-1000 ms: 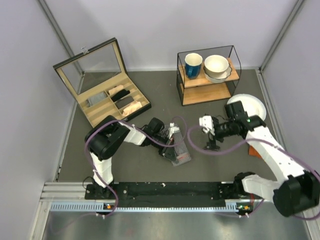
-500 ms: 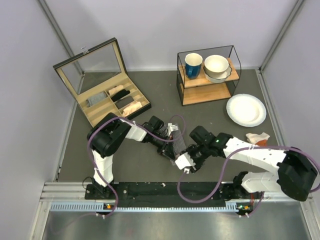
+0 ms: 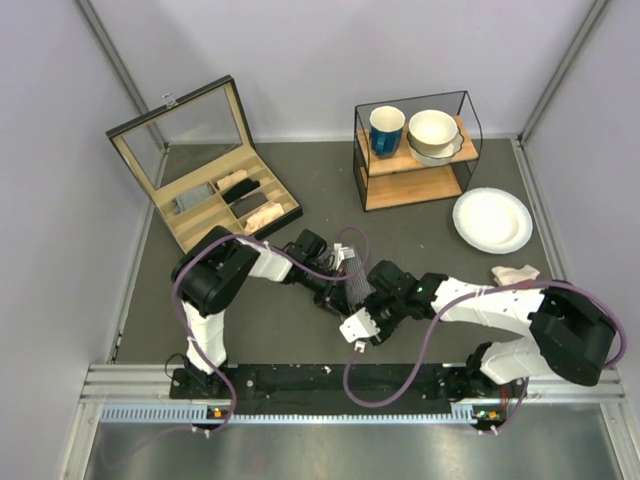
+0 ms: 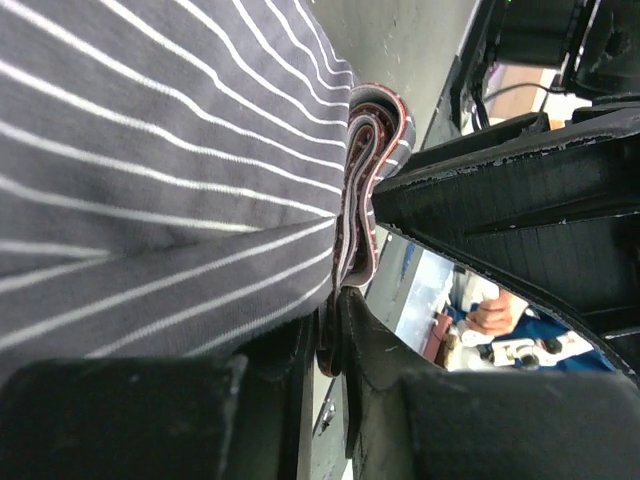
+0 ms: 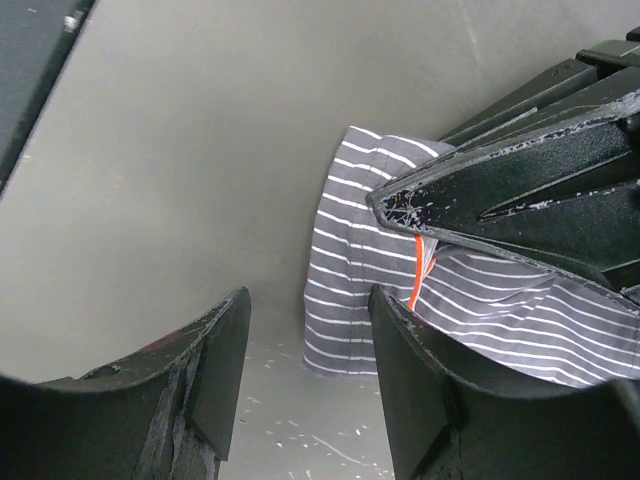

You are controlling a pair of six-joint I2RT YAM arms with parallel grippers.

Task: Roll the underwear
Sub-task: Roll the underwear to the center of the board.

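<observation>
Two grippers meet at the underwear [image 3: 357, 287], which sits near the middle of the tabletop [image 3: 300, 180], a little ahead of the arm bases. The left gripper [image 4: 331, 350] is clamped on the striped grey cloth. Its wrist view shows the fabric pinched between the two black fingers, with the stacked layers of the banded edge standing just beyond them. The right gripper [image 5: 305, 385] has its jaws parted with nothing between them. It sits low over the tabletop, facing the garment's free lower corner, which shows through the gap between its fingers but lies farther off. From this side the left gripper's fingers rise close above that corner, and a thin orange thread or trim hangs beside them.

By my reading, the garment is gathered into a narrow strip and the rolling itself is not yet done, since no wound bundle shows in any view. The step in hand looks like a second hold being set up on the loose end. That calls for the right gripper to advance onto the corner and close through every layer, keeping clear of the left fingers just beside it. With one end anchored, the other can then be turned over on itself. The cloth is thin and likely to slip, so a shallow bite would probably shed layers.
</observation>
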